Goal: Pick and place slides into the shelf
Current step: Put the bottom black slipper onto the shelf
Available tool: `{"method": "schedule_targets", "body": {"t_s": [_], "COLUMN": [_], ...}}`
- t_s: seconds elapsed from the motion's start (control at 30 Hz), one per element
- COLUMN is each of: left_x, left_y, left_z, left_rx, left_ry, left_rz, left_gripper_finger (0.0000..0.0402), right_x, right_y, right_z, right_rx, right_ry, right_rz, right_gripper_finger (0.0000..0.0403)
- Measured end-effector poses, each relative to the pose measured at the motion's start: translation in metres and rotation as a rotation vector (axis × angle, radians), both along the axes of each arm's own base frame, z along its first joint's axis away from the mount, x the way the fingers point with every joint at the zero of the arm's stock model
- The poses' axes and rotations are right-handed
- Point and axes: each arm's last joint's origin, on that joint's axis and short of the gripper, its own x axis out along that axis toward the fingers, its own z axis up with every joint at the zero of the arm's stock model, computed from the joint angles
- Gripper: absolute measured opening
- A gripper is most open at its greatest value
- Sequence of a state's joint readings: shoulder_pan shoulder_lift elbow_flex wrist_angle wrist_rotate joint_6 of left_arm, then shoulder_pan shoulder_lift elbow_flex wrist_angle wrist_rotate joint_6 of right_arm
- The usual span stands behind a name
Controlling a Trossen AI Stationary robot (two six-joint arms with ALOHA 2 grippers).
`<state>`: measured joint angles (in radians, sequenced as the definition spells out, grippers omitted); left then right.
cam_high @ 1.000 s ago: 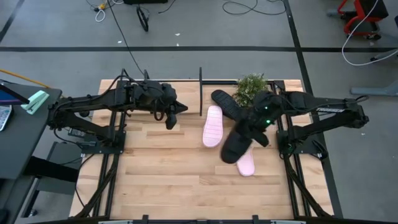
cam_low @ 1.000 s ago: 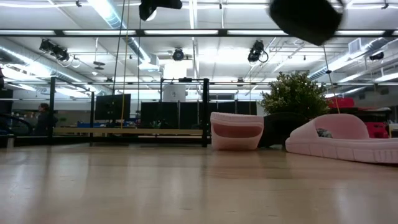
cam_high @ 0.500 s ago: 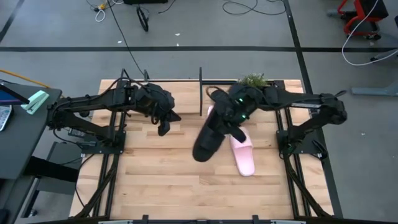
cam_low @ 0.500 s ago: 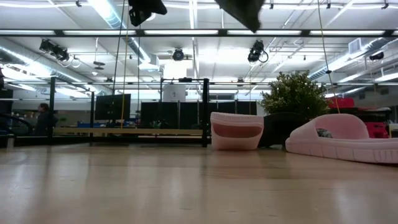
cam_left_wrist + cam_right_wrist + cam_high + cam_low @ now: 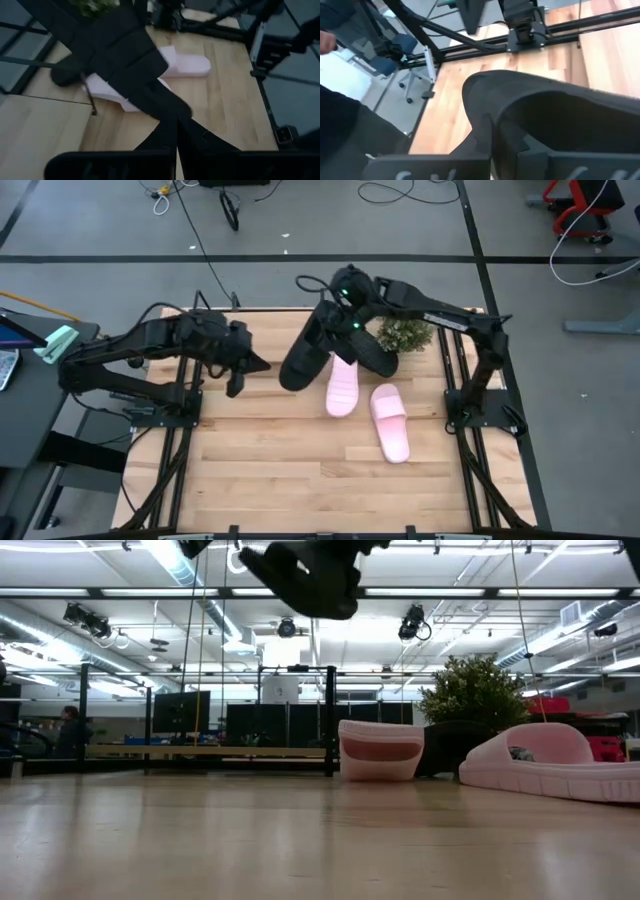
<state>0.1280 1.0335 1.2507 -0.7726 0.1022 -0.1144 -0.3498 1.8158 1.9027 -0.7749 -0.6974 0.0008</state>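
Right gripper (image 5: 335, 330): raised over the far middle of the table and clamped on a black slide (image 5: 305, 352), which is carried in the air and seen hanging well above the tabletop in the low view (image 5: 305, 578). In the right wrist view the fingers are closed tight against the slide's strap (image 5: 560, 107).

Second black slide (image 5: 368, 358): lying on the table just beside the right gripper, next to the potted plant (image 5: 405, 334).

Pale pink slides: one (image 5: 343, 388) on the table below the carried slide, the other (image 5: 391, 422) nearer the front, apart from the first.

Shelf (image 5: 323, 320): thin black bars at the table's far edge, directly under the right gripper; none of the slides is on it.

Left gripper (image 5: 240, 372): held above the left half of the table, well apart from the slides; fingers pressed together on nothing.

Writing or labels: none legible on any item.
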Motion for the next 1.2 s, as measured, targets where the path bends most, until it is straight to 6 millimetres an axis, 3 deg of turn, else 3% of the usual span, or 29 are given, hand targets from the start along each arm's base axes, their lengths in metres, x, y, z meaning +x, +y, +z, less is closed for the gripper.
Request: {"method": "schedule_targets", "body": {"t_s": [0.3,0.53,0.67,0.87,1.03,1.2], "left_x": [-0.057,-0.082,-0.087,-0.086,-0.084,-0.084], "left_y": [-0.001,-0.004,-0.003,-0.003,-0.003,-0.002], "left_z": [-0.012,-0.024,-0.029,-0.034,-0.035,-0.034], "left_rx": [0.060,0.051,0.045,0.021,-0.004,0.003], "left_ry": [-0.050,-0.121,-0.131,-0.115,-0.114,-0.116], "left_rz": [0.172,0.218,0.265,0.295,0.312,0.336], "left_gripper_finger": [0.0016,0.0005,0.0018,0.0030,0.0022,0.0008], "right_x": [0.027,0.046,0.056,0.066,0.069,0.072], "right_y": [-0.035,-0.049,-0.054,-0.070,-0.082,-0.081], "right_z": [-0.007,-0.011,-0.016,-0.039,-0.054,-0.059], "right_rx": [-0.005,0.016,0.022,-0.013,-0.051,-0.186], "right_ry": [-0.004,-0.030,-0.057,-0.044,-0.033,-0.032], "right_rz": [0.002,0.024,0.063,0.070,0.069,0.072], "right_gripper_finger": [0.0010,0.0009,0.0009,0.0009,0.0009,0.0009]}}
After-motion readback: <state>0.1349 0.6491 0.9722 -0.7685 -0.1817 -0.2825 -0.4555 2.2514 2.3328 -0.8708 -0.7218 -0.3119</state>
